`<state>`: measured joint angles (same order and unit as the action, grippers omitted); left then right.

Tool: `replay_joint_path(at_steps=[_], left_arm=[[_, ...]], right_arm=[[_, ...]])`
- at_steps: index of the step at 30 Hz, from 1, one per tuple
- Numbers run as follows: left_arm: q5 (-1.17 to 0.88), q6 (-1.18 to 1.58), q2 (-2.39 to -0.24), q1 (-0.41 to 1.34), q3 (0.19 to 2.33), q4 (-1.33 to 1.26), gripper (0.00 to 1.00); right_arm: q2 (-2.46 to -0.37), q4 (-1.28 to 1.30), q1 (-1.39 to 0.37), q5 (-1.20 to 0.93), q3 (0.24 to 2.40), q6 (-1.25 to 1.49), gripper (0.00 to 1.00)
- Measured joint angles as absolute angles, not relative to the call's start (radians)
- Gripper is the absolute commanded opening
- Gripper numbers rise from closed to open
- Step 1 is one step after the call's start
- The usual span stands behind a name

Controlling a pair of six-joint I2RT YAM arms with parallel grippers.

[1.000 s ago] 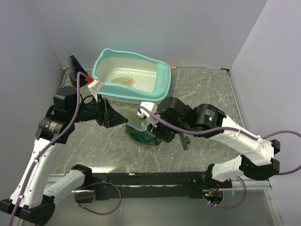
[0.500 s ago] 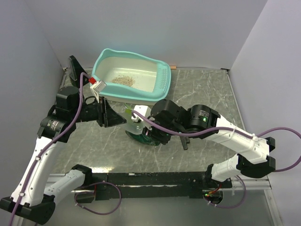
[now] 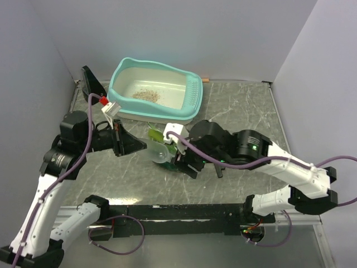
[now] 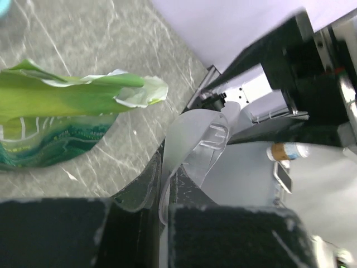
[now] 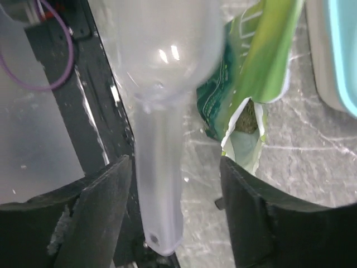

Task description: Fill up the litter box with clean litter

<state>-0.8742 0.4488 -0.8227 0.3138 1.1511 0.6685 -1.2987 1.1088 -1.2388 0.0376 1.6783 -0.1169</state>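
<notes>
Left gripper [image 3: 139,146] is clamped shut on the rim of the scoop [image 3: 159,151]. From its wrist camera you can see the thin translucent edge of the scoop [image 4: 195,145] running down between the two black fingers [image 4: 56,234], pinched there. The scoop's bowl sits out in front of that gripper, over the table [image 3: 240,106], with its handle pointing toward the other arm.

Right gripper [image 5: 173,167] stands open. Its two fingers [image 5: 100,212] sit wide on either side of the scoop handle, with a gap on each side, so it has no grip on the scoop [image 5: 162,50]. The bowl looks empty from this side, though it is blurred.

Just beside the scoop lies the green pouch [image 3: 156,135], partly hidden under the right arm. Its torn top gapes open [image 5: 262,61], and something brownish shows inside the mouth. I can't tell more than that. From the left wrist the pouch [image 4: 56,111] looks to be lying on its side on the marbled table.

Behind all this, toward the back wall, sits the box [image 3: 193,92], with its slotted end to the right. A small patch of tan litter [image 3: 146,96] lies on its floor, left of centre, and most of the cream floor is bare. The box is near the scoop and pouch but apart from them, and neither gripper touches it.
</notes>
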Motion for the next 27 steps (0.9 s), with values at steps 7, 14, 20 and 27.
replay_joint_path(at_steps=[7, 14, 20, 27], left_arm=[[-0.829, 0.429, -0.717, 0.315, 1.142, 0.617, 0.01], [-0.729, 0.432, -0.640, 0.315, 1.110, 0.574, 0.01], [-0.667, 0.443, -0.633, 0.315, 1.079, 0.516, 0.01], [-0.627, 0.456, -0.678, 0.315, 1.069, 0.457, 0.01]], right_arm=[[-1.211, 0.918, -1.181, 0.006, 1.670, -0.026, 0.80], [-1.114, 0.631, -0.944, -0.262, 1.539, 0.128, 0.80], [-1.105, 0.375, -0.833, -0.498, 1.424, 0.268, 0.80], [-1.033, 0.154, -0.715, -0.620, 1.189, 0.371, 0.80]])
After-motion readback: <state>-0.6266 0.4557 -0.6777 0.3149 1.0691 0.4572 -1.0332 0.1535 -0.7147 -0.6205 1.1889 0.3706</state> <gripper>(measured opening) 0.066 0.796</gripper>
